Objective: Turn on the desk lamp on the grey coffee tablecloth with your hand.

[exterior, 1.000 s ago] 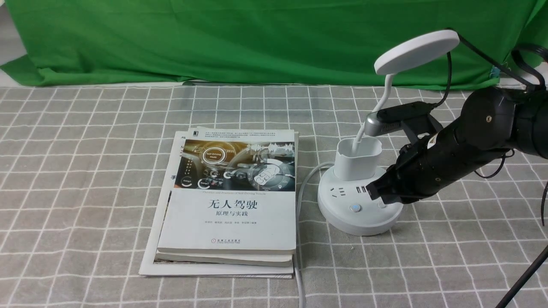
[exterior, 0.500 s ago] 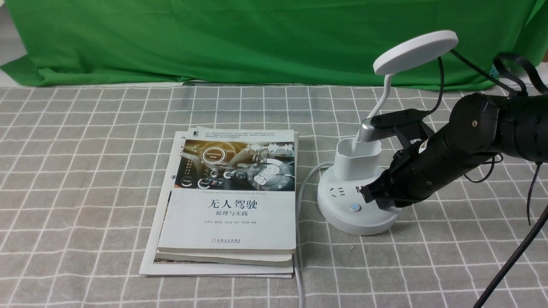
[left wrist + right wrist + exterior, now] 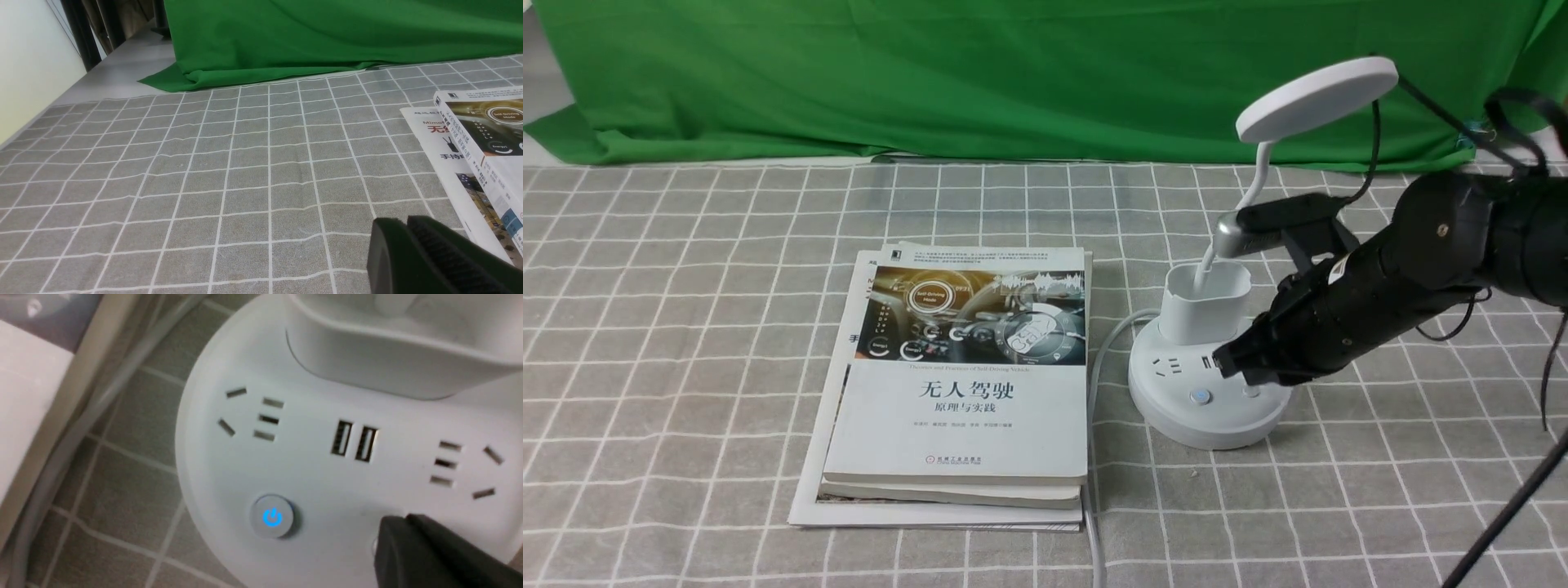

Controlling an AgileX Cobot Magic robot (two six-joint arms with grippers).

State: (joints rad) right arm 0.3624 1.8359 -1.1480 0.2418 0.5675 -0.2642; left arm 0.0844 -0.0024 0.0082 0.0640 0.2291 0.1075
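The white desk lamp stands right of centre on the grey coffee tablecloth (image 3: pixel 686 327), with its disc head (image 3: pixel 1316 98) up high and its round base (image 3: pixel 1176 412) low. One button on the base glows blue (image 3: pixel 1199 397) (image 3: pixel 272 517). A second, plain button (image 3: pixel 1250 392) sits to its right. My right gripper (image 3: pixel 1227 363) (image 3: pixel 398 523), the hand, is shut and empty. Its tip hovers just over the base beside the plain button, which it mostly hides in the right wrist view. My left gripper (image 3: pixel 398 223) is shut over bare cloth and is out of the front view.
A stack of books (image 3: pixel 964 392) lies left of the lamp, with the lamp's grey cable (image 3: pixel 1094 367) running between them toward the near edge. A green backdrop (image 3: pixel 931 73) hangs behind. A black rod (image 3: pixel 1511 514) crosses the near right corner.
Half a second ago my right gripper had dipped down and left onto the base, covering the plain button. It has since lifted back slightly, and the button shows again.
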